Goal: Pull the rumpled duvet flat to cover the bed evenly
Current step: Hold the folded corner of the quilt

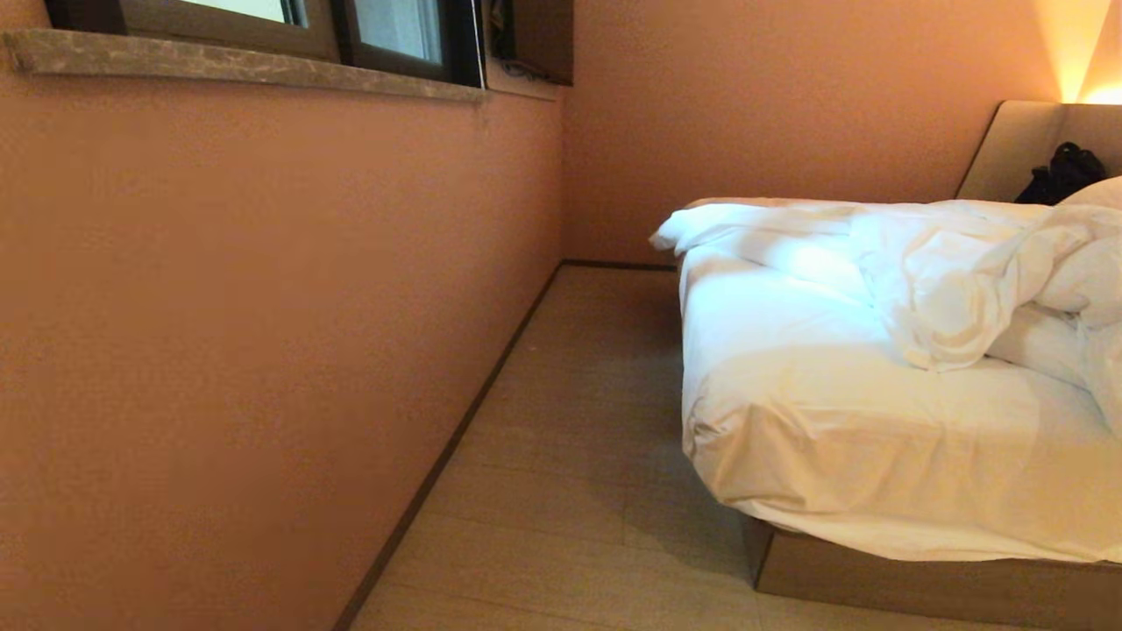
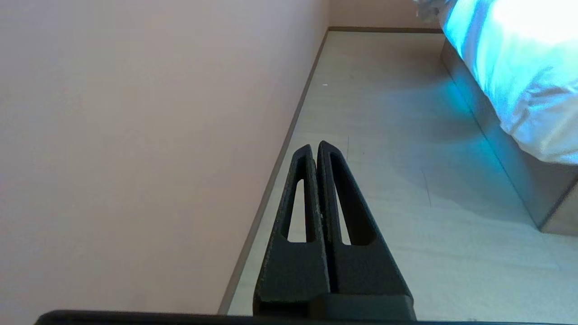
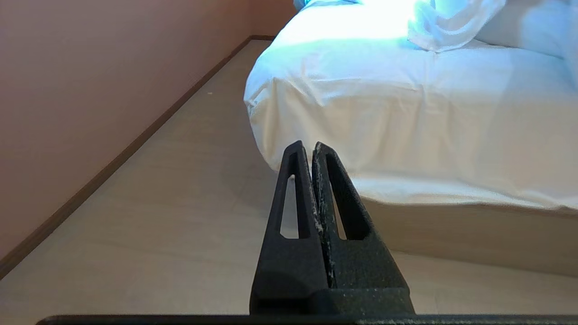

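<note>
Duvet [image 1: 947, 280] bunched on bed [image 1: 833, 438], pincers closed

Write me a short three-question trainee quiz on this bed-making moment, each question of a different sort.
1. True or false: the duvet lies flat over the whole bed.
2. The left pincer is: A) shut on the duvet, B) shut, empty, over the floor, C) open.
3. Fill in: the right pincer is ___ and points toward the bed's near corner.

Key: 1 false, it is bunched toward the headboard; 2 B; 3 shut.
</note>
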You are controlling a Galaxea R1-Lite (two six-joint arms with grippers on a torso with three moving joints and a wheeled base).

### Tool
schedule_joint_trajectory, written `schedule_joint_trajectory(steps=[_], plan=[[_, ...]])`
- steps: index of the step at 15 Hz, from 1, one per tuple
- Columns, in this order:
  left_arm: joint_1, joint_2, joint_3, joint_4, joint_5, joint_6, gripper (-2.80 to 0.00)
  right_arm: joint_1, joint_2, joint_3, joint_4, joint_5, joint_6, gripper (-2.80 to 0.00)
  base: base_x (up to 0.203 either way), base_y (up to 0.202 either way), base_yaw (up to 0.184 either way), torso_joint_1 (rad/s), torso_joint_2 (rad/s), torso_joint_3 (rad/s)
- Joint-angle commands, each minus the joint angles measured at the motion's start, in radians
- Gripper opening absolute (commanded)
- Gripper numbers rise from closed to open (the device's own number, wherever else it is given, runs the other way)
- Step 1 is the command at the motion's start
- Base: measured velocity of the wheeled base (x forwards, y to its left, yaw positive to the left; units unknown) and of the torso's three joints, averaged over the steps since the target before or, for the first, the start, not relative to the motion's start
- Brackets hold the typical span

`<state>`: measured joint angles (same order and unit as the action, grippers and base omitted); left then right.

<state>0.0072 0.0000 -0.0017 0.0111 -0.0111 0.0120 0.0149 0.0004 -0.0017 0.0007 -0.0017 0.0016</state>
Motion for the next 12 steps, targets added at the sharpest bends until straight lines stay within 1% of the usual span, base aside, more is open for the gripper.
schedule_joint_trajectory(steps=[1,12], plan=[[0.0,0.0,0.0,0.0,-0.001,-0.001,-2.8,0.0,0.0,0.0,-0.001,0.0,0.0,-2.8,0.199,0.0,-0.001,0.002,0.0,-0.001],[0.0,0.0,0.0,0.0,-0.001,-0.003,-2.8,0.0,0.0,0.0,-0.001,0.0,0.0,-2.8,0.198,0.0,0.001,0.004,0.0,0.001]])
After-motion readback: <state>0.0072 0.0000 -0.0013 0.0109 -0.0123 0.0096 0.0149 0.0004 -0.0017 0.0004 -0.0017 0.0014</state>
